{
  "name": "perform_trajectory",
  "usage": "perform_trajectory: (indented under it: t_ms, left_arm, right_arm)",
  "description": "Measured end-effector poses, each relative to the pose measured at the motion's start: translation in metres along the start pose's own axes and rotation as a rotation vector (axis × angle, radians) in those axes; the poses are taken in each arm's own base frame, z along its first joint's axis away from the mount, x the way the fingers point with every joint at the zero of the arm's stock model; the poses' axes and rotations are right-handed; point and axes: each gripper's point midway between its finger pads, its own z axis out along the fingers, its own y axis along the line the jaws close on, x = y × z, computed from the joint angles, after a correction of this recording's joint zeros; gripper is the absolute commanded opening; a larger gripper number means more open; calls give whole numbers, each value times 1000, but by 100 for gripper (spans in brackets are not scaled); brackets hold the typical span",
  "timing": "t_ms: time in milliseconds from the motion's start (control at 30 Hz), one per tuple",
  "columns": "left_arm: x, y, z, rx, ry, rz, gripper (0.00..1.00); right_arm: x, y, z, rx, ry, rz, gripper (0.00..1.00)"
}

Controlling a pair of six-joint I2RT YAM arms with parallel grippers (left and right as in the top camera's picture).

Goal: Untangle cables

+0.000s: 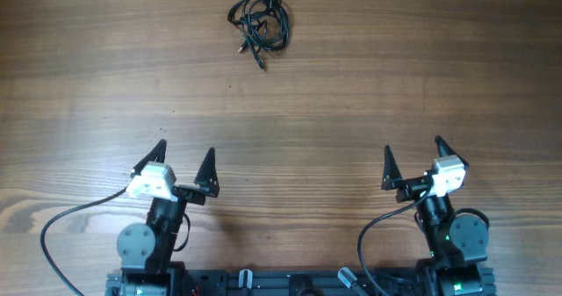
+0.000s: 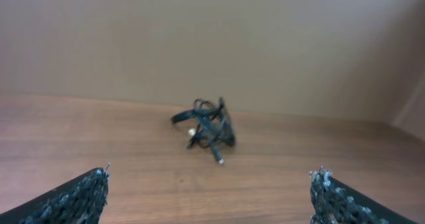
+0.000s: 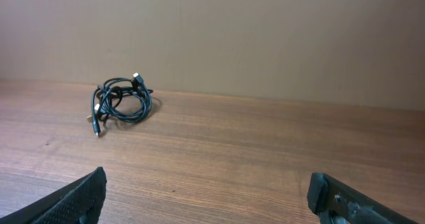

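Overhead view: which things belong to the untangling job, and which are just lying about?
Job: cables, one knotted bundle; left gripper and right gripper, fingers open, empty.
Not the job: wooden table; arms' own thick black wires.

Tangled cables on the table

The cables (image 1: 260,28) are thin black cords, wound into one small knotted bundle of loose loops, lying flat at the far side of the table, with a few small plug ends poking out.

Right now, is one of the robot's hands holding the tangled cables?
No, the cables lie in a bundle on the table, well away from the open left gripper and right gripper.
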Motion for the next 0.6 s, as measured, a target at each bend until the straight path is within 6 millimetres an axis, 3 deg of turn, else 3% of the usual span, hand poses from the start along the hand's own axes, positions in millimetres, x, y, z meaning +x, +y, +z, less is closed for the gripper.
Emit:
perform_trajectory:
  t_ms: [133, 333, 467, 600]
  left_arm:
    - [-19, -15, -8, 42, 51, -44, 100]
    - [-95, -38, -29, 26, 195, -154, 100]
    - [-129, -48, -9, 3, 409, -216, 100]
    - [-152, -48, 34, -41, 656, -270, 100]
  right_arm:
    - [0, 0, 0, 0, 0, 0, 100]
    - [0, 0, 0, 0, 0, 0, 100]
    - [1, 0, 0, 0, 4, 0, 100]
    - [1, 0, 0, 0, 5, 0, 100]
